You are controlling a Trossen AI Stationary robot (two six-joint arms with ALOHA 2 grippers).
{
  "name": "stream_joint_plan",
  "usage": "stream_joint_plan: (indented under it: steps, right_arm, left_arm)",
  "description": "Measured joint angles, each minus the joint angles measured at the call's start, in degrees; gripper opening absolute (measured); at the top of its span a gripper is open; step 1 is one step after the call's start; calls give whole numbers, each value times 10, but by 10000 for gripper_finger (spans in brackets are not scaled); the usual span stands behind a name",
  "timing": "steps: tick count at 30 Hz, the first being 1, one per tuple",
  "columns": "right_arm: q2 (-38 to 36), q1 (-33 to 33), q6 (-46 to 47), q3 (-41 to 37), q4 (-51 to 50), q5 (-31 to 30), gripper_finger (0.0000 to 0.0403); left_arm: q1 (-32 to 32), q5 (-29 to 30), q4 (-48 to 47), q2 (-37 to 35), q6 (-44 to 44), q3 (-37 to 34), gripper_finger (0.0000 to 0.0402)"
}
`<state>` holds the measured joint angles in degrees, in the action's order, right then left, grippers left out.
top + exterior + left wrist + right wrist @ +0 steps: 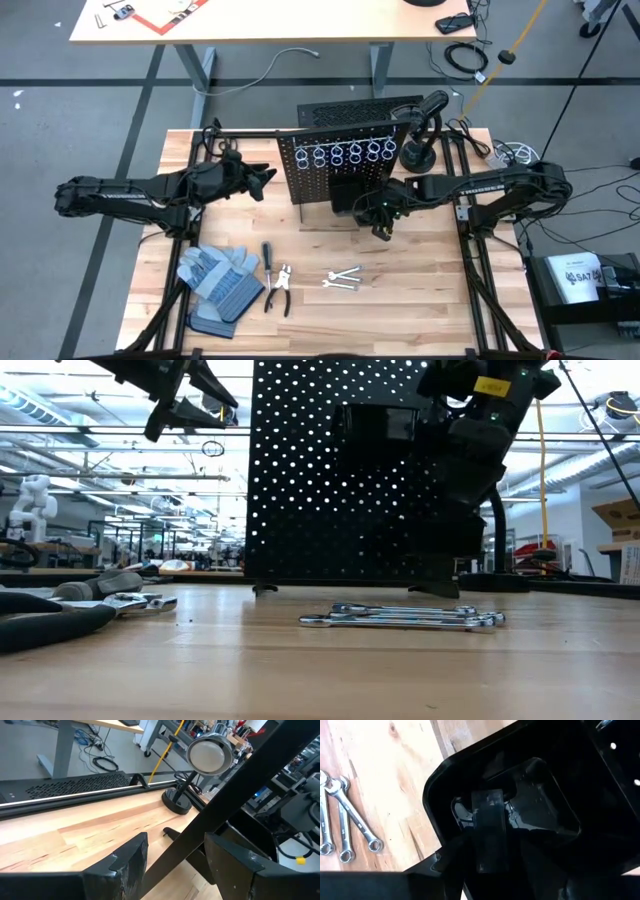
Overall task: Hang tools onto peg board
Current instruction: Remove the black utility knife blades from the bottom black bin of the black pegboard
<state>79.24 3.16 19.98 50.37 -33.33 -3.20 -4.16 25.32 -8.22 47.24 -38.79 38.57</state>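
The peg board (340, 160) stands upright at the table's middle, with silver rings (352, 152) along its top and a black bin (437, 785) on its near face. My right gripper (491, 870) points down beside the bin, open, with a short grey piece (489, 820) between its fingers. My left gripper (175, 865) hovers open by the board's left edge (235, 790), which lies beyond its fingertips. Wrenches (343, 280), pliers (280, 290) and a screwdriver (267, 255) lie flat on the table in front. My right gripper comes from above, slanting down beside the bin, and the grey piece stands lengthwise between its fingers (452, 862). Whether either finger touches the piece I cannot tell.
Grey-and-blue gloves (215, 280) lie at the near left. A black round-based stand (418, 155) rises at the board's far right corner. Bare wood lies between the board's feet and the wrenches (400, 618). The table's black frame rails run along its left and right sides.
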Motion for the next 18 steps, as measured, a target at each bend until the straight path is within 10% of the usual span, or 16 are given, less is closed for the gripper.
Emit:
stream_joint_plan:
  steps: [18]
  right_arm:
    - [-70,0,-21,-2,44,2,176]
  left_arm:
    - [1,-3,10,0,1,0,206]
